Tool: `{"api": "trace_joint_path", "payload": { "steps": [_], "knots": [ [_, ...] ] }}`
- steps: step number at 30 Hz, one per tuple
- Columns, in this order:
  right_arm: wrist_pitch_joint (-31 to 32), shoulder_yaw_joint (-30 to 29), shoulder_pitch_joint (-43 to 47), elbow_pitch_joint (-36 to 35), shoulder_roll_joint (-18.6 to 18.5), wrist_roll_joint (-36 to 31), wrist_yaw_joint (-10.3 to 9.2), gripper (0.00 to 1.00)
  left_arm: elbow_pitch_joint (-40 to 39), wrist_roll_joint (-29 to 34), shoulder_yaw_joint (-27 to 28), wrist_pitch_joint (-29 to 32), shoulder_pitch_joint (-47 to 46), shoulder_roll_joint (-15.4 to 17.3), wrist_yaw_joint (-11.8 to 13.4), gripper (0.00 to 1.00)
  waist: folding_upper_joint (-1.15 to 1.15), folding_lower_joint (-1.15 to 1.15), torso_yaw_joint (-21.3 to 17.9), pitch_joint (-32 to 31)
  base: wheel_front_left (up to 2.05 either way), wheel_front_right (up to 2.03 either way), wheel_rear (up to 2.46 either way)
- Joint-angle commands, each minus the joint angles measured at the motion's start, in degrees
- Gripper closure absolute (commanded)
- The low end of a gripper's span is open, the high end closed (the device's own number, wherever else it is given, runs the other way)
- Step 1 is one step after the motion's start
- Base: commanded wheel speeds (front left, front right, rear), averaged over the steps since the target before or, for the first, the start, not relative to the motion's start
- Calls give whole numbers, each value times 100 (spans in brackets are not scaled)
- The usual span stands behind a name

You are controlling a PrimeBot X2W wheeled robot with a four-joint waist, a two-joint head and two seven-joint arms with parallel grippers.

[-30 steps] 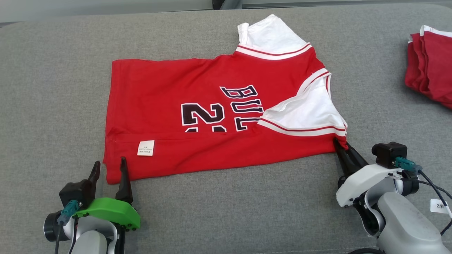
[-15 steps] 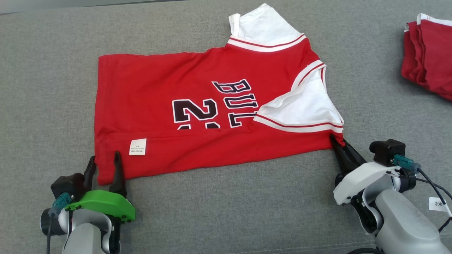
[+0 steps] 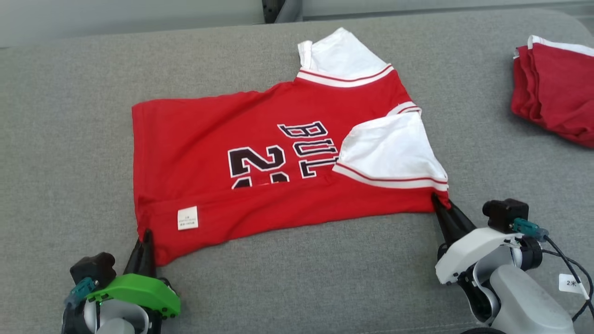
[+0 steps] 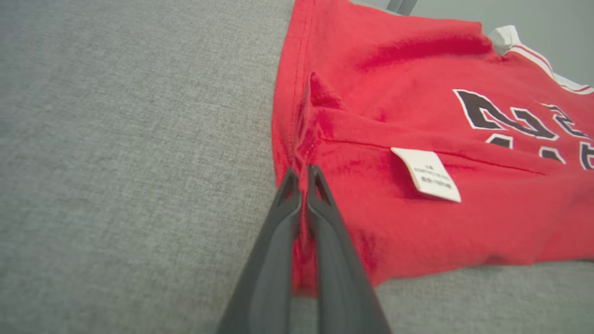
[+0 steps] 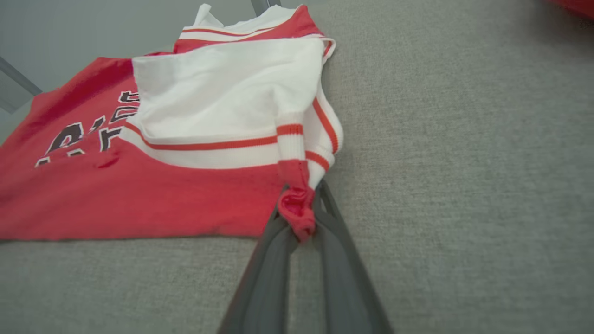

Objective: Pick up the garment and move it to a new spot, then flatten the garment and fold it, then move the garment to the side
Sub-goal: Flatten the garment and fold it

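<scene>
Crosswise lies the jersey [image 3: 199,148], shoulders rightward; left hand [image 3: 145,234] and right hand [image 3: 436,198] each pinch a near corner.

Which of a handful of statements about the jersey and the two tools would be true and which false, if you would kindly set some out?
1. The left tool is shut on the hem corner of the red jersey. True.
2. The right tool hangs open above the jersey. False: it is shut on the jersey's near shoulder corner.
3. A white label lies on the jersey near the left tool. True.
4. The near white sleeve is spread out away from the jersey's body. False: it is folded over onto the chest lettering.
5. The stack of red garments lies at the robot's far left. False: it lies at the far right.
</scene>
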Motion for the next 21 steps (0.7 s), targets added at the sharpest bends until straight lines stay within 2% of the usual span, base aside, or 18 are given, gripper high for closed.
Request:
{"api": "trace_joint_path", "payload": {
  "steps": [1,8,17,18,19,20,21],
  "knots": [
    [2,7,149,48,-4,61,-11,100,42,-79,-21,4,131,82,-13,100,0,0,-25,-367,0,0,0],
    [1,134,659,167,9,203,-11,100,303,-204,-184,4,549,334,-2,100,0,0,-30,-1150,0,0,0],
    [1,343,1191,85,-136,485,-11,100,760,-249,-338,3,715,453,-1,100,0,0,-31,-1328,0,0,0],
    [1,354,1218,109,-152,496,-11,100,807,-248,-355,3,716,453,-1,79,0,0,-39,-1307,0,0,0],
    [1,359,1235,150,-164,505,-12,78,829,-260,-353,3,708,445,-1,17,0,0,-46,-1280,0,0,0],
    [1,347,1233,189,-167,517,-12,0,856,-251,-335,4,701,426,-1,0,0,0,-52,-1251,0,0,0],
    [1,341,1203,199,-161,511,-11,0,865,-219,-311,4,687,407,-1,0,0,0,-56,-1215,0,0,0]
  ]
}}
